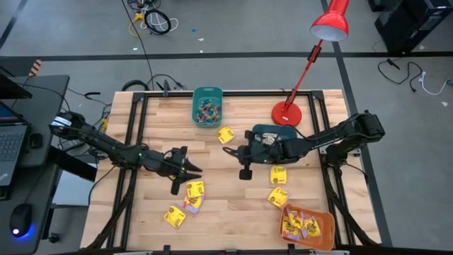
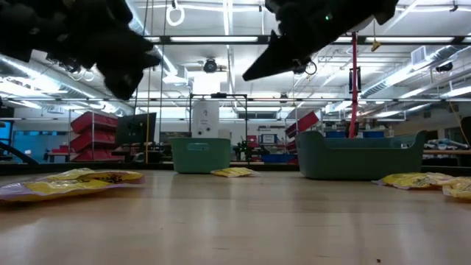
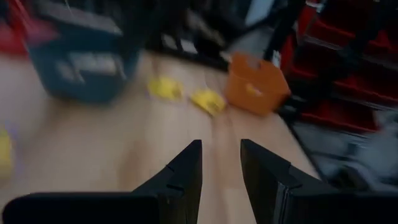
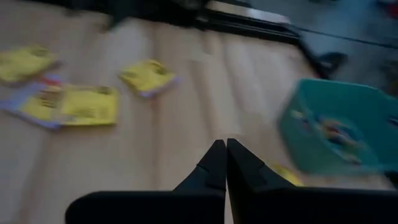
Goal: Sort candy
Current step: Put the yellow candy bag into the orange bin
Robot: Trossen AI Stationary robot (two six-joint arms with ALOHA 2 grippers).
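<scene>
A wooden bench (image 1: 226, 212) is seen from above, and every place below is told from the dark teal bin (image 1: 274, 133) near its middle. A red desk lamp (image 1: 287, 112) stands on its round base just behind that bin, the shade raised over the floor beyond. A lighter teal bin (image 1: 207, 105) sits well to the left of it at the far edge and is filled with small blue, red and orange candy pieces (image 1: 207, 110). An orange bin (image 1: 308, 227) lies well in front of the dark teal bin, at the near edge, with yellow packets inside.

The right hand (image 1: 244, 157) hangs just to the left front of the dark teal bin; its fingers are pressed together and nothing is seen between them. The left hand (image 1: 190, 171) hangs far to the left front of that bin, its fingers (image 3: 186, 171) parted with nothing between them.

Loose yellow candy packets are scattered on the bench: one (image 1: 226, 134) just left of the dark teal bin, two (image 1: 278, 175) in front of it towards the orange bin, and a group (image 1: 194, 192) far to the left front, beside the left hand. Dark print is carried by the packets, but no wording or brand can be read.
</scene>
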